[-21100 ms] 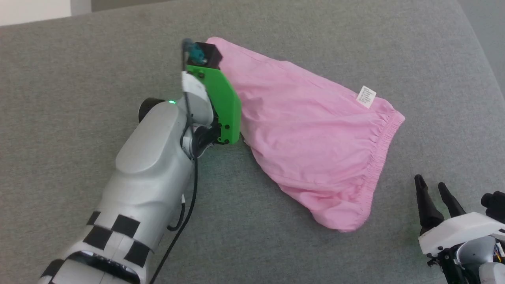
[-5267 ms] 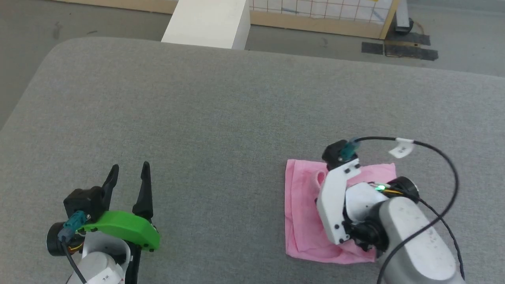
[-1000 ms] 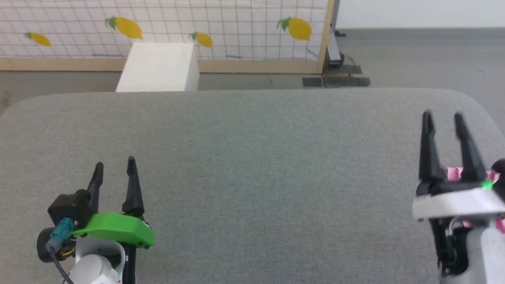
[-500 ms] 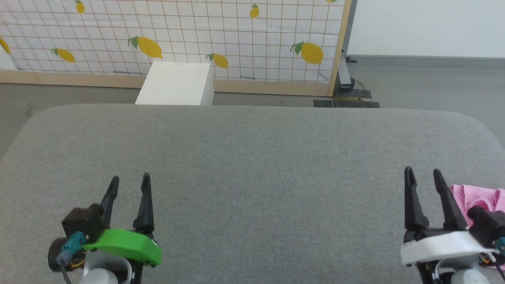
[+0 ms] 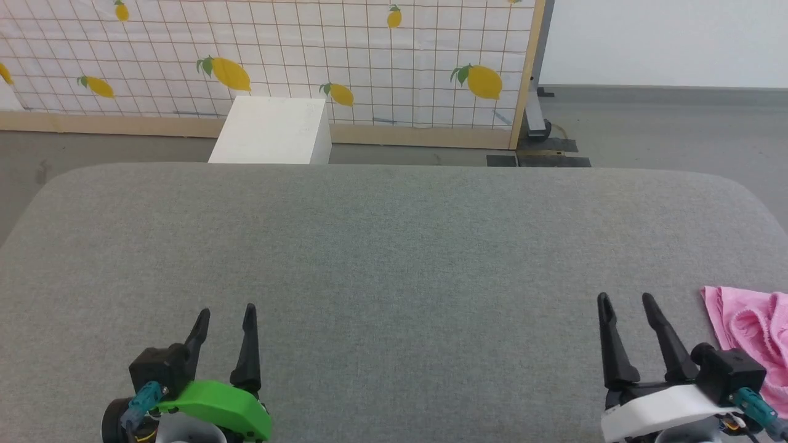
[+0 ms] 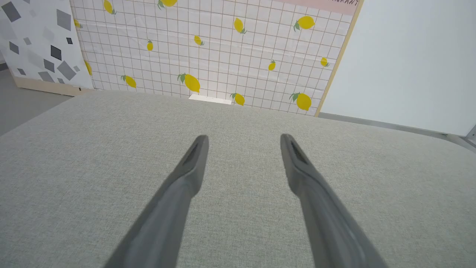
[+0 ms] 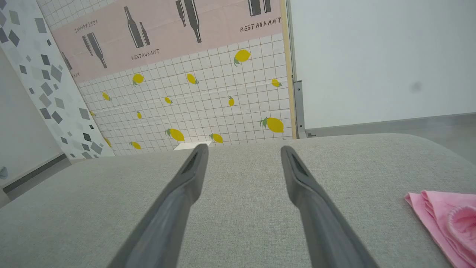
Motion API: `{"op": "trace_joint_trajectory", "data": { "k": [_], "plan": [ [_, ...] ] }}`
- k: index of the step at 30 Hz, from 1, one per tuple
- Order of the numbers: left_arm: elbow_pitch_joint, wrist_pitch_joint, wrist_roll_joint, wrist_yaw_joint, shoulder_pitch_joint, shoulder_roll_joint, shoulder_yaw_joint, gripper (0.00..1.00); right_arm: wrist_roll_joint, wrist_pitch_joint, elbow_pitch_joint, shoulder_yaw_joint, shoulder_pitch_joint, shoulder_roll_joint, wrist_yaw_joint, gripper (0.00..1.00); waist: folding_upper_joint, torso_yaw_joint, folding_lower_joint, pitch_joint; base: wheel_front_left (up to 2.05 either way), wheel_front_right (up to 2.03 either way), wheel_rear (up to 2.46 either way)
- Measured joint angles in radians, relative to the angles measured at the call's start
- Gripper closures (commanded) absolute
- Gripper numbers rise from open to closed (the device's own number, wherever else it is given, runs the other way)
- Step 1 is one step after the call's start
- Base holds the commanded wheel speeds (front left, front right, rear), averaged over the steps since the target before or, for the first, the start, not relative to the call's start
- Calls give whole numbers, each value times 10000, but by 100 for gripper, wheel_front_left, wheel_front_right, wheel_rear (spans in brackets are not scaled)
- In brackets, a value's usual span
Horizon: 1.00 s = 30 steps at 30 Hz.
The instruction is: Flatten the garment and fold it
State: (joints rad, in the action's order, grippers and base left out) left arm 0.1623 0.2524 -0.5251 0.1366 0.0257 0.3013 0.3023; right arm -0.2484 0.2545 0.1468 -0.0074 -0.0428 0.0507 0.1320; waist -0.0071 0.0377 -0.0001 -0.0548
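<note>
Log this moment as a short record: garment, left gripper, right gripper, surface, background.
garment: pink garment lies on the surface at the robot's far right in layered folds, partly cut off by the edge of the head view
left gripper: left gripper open, empty, well above the surface
right gripper: right gripper open, empty, just left of the garment and apart from it
surface: grey padded surface
background: white box and lemon-print panel beyond the far edge
</note>
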Motion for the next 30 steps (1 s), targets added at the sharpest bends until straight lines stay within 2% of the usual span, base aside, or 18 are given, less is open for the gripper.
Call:
{"op": "trace_joint_trajectory", "data": {
  "k": [5, 6, 30],
  "plan": [
    [150, 2, -27, -115, 0, -50, -50, 0, -50, -2, 90, 79, 0, 0, 0, 0, 0, 2, 0, -21, 0, 0, 0],
    [182, -2, -25, -125, 2, -52, -58, 100, -50, -4, 104, 90, 1, 0, 0, 100, 0, 4, 0, -28, 0, 0, 0],
    [-46, -359, 639, -234, 4, -368, -418, 100, 211, -359, -65, 81, 5, 0, 0, 100, 0, -55, 1, 60, 0, 0, 0]
  ]
}}
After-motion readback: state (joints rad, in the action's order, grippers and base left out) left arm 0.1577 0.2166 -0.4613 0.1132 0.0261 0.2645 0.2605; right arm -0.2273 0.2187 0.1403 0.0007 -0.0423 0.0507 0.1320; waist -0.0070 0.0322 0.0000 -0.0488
